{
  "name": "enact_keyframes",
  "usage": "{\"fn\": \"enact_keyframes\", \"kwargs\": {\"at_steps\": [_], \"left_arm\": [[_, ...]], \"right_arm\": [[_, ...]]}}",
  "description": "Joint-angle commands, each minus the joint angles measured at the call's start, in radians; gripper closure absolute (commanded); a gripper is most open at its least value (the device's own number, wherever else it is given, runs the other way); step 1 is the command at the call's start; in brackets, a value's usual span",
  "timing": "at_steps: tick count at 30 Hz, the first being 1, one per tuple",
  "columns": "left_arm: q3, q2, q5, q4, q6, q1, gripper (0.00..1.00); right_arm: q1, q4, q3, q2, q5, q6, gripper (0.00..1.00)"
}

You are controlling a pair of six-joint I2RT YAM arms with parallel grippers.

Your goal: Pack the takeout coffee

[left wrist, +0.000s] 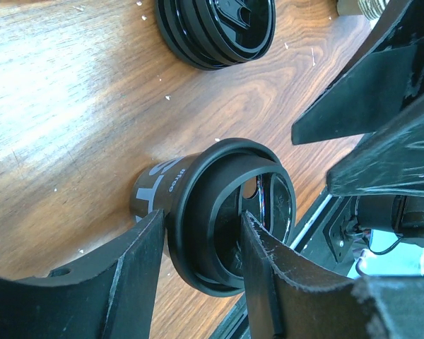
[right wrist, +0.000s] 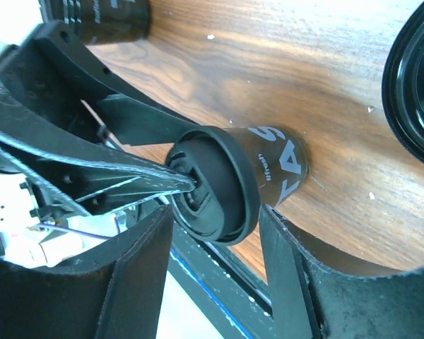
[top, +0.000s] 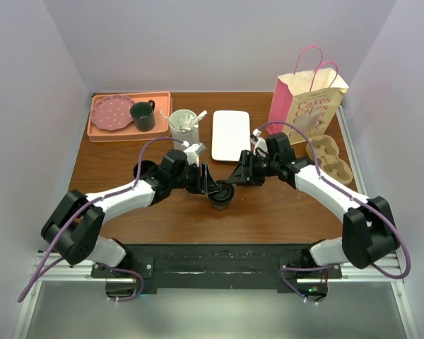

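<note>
**Seating the lid on the coffee cup**

The black cup (top: 221,198) stands upright at the middle of the bench, toward the near edge, with both arms meeting over it. The left gripper (left wrist: 202,217) has its jaws drawn in on the lid (left wrist: 230,212), apparently pinching the rim with one finger outside it and the other across the top face. The right gripper (right wrist: 215,212) has its jaws partly open and empty, lined up on the cup but stopping short of it.

The step in hand looks like pressing the lid home. To do that well, the right gripper should close low on the cup wall to steady it. The left should then push straight down and work round the rim, so no side rides up. A slanted push could tip the cup. The cardboard carrier (top: 332,161) waits by the right edge, beside the paper bag (top: 305,99) in the far right corner.
</note>
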Motion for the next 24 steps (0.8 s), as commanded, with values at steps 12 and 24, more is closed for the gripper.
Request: {"fn": "enact_keyframes", "kwargs": {"at_steps": [12,24], "left_arm": [[-0.017,0.085,-0.086,-0.209,0.083,-0.007,0.51],[-0.019,0.094,-0.089,-0.211,0.080,-0.012,0.51]], "right_arm": [[0.000,-0.025,0.046,0.164,-0.057,-0.161,0.54],[-0.001,-0.035,0.103,0.172,-0.062,-0.242,0.47]]}}
